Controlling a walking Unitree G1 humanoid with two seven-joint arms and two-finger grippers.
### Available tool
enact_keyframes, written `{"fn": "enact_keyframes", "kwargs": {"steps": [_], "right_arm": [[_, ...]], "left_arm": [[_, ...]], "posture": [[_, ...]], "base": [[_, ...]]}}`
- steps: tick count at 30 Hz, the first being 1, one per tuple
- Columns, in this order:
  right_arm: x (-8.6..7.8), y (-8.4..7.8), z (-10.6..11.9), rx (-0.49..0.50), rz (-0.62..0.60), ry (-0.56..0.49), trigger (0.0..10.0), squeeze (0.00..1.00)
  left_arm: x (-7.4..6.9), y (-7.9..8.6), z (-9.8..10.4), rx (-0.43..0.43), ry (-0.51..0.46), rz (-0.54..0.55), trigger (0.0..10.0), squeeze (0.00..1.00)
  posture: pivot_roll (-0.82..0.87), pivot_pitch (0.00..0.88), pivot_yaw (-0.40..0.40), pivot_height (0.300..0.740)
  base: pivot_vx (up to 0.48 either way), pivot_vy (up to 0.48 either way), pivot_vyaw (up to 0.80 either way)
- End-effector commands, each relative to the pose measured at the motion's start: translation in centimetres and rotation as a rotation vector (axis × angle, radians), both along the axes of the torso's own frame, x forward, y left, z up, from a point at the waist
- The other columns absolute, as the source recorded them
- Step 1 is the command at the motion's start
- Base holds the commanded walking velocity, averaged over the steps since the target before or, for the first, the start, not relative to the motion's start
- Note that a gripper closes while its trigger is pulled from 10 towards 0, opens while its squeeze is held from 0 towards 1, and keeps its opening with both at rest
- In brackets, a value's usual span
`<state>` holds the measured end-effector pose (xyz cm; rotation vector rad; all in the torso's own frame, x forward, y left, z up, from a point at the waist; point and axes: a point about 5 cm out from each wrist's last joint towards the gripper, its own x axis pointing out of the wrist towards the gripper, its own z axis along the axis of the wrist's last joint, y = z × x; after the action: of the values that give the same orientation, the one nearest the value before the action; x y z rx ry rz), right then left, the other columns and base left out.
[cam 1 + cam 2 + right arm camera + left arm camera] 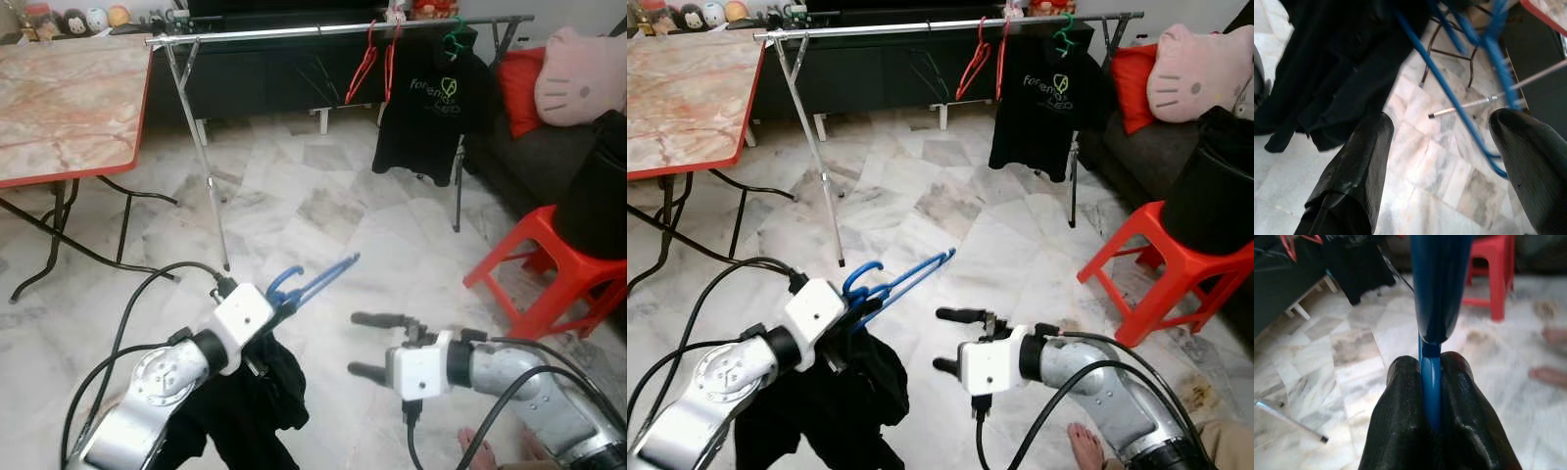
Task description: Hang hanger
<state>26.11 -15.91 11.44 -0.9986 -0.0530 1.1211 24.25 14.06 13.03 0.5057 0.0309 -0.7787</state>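
Low in front of us, our left gripper (279, 311) was clamped shut on the blue hanger (318, 280), from which a black garment (260, 397) drooped toward the marble floor (323, 211). Just to its right, our right gripper (364, 345) stood with its fingers (1359, 161) spread apart, holding nothing. Farther off, the clothes rail (294, 32) carried two red hangers (364, 61) and a black shirt (431, 108), with a red stool (549, 264) to the right.

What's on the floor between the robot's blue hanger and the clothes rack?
Just bare marble floor in the left eye view. The left gripper holds the blue hanger well short of the clothes rack.
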Motion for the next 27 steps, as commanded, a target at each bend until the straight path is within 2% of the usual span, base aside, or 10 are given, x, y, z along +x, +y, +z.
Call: {"fn": "enact_keyframes", "kwargs": {"steps": [1,3,4,8,13,15,18,21,27], "right_arm": [[0.0,-1.0,0.0,-0.003,-0.033,0.002,10.0,0.00],[0.0,-1.3,-0.1,0.004,-0.044,0.005,10.0,0.00],[0.1,-1.7,-0.2,0.018,-0.062,0.005,10.0,0.00],[-0.1,-1.9,-0.7,0.017,-0.055,-0.015,10.0,0.00],[-0.8,-0.5,-1.4,0.090,-0.010,-0.013,10.0,0.00],[-1.1,0.1,-1.5,0.120,0.008,-0.014,10.0,0.00],[-1.8,1.2,-2.3,0.109,0.067,0.008,10.0,0.00],[-1.6,2.0,-2.2,0.146,0.079,-0.016,10.0,0.00],[-1.4,2.4,-2.0,0.157,0.086,-0.039,10.0,0.00]], "left_arm": [[-0.5,1.1,0.1,0.059,-0.027,-0.022,10.0,0.00],[-0.8,1.6,0.0,0.093,-0.028,-0.031,10.0,0.00],[-1.3,2.4,-0.2,0.161,-0.025,-0.073,10.0,0.00],[-2.1,3.7,-0.3,0.272,-0.019,-0.159,10.0,0.00],[-2.8,3.2,1.0,0.289,-0.023,-0.294,10.0,0.00],[-2.9,3.0,1.2,0.285,-0.024,-0.311,10.0,0.00],[-3.0,2.3,1.4,0.269,-0.036,-0.346,10.0,0.00],[-3.1,1.4,2.1,0.247,-0.061,-0.396,10.0,0.00],[-3.1,0.9,2.4,0.253,-0.083,-0.422,10.0,0.00]], "posture": [[-0.03,0.053,-0.001,0.740],[-0.03,0.052,-0.001,0.740],[-0.02,0.053,-0.001,0.740],[-0.01,0.059,-0.005,0.740],[0.00,0.066,-0.009,0.740],[0.00,0.069,-0.008,0.740],[0.00,0.068,-0.015,0.740],[0.00,0.065,-0.018,0.740],[0.01,0.064,-0.020,0.740]], "base": [[0.000,0.000,0.00],[0.000,0.000,0.00],[0.000,0.000,0.00],[0.000,0.000,0.00],[0.000,0.000,0.00],[0.000,0.000,0.00],[0.000,0.000,0.00],[0.000,0.000,0.00],[0.000,0.000,0.00]]}}
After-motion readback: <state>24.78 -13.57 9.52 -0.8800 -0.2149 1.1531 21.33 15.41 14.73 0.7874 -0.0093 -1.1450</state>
